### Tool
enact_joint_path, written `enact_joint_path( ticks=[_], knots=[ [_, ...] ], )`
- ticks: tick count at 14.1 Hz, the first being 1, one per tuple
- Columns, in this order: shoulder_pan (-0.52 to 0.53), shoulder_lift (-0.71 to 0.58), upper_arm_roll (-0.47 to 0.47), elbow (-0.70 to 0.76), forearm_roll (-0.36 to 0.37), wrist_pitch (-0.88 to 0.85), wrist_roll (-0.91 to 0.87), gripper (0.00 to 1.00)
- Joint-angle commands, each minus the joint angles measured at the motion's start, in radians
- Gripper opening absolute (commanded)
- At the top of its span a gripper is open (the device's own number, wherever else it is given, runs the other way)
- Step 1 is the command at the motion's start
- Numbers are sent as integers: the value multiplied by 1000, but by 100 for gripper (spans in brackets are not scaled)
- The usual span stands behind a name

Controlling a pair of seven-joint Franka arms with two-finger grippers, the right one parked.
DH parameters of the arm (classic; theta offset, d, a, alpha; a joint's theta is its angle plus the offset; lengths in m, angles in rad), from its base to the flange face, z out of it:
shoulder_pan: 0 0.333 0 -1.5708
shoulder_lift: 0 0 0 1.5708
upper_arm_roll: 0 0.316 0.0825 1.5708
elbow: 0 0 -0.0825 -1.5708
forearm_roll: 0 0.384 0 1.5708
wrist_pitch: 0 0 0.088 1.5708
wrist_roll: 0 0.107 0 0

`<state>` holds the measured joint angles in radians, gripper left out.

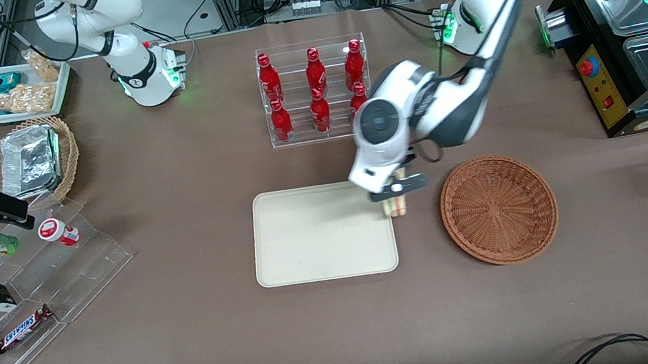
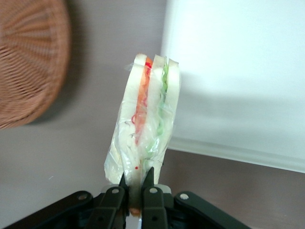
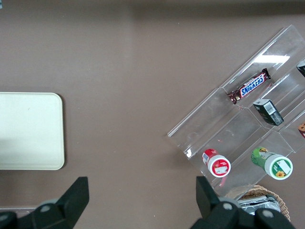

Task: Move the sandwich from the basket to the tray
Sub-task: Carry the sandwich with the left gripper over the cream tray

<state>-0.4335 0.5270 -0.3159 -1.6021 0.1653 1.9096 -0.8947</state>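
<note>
My gripper (image 1: 398, 193) (image 2: 136, 179) is shut on the sandwich (image 1: 396, 206) (image 2: 148, 109), a plastic-wrapped wedge of white bread with orange-red and green filling. It hangs in the air over the tray's edge nearest the basket. The cream tray (image 1: 323, 232) (image 2: 238, 71) (image 3: 28, 131) lies flat with nothing on it. The reddish-brown wicker basket (image 1: 498, 207) (image 2: 26, 62) sits beside the tray, toward the working arm's end, and holds nothing.
A clear rack of red bottles (image 1: 316, 91) stands farther from the front camera than the tray. Toward the parked arm's end are a clear stepped display (image 1: 25, 317) with snacks, a tan basket with foil (image 1: 34, 161) and a white snack tray (image 1: 16, 91). A black appliance (image 1: 623, 52) stands at the working arm's end.
</note>
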Motion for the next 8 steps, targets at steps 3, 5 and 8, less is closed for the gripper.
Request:
enact_joint_path(
  ticks=[3,5,8],
  knots=[
    [-42,154,11,197,29,98,14,9],
    [-69,177,11,209,31,112,8,9],
    [-105,247,11,302,31,118,0,15]
  ],
)
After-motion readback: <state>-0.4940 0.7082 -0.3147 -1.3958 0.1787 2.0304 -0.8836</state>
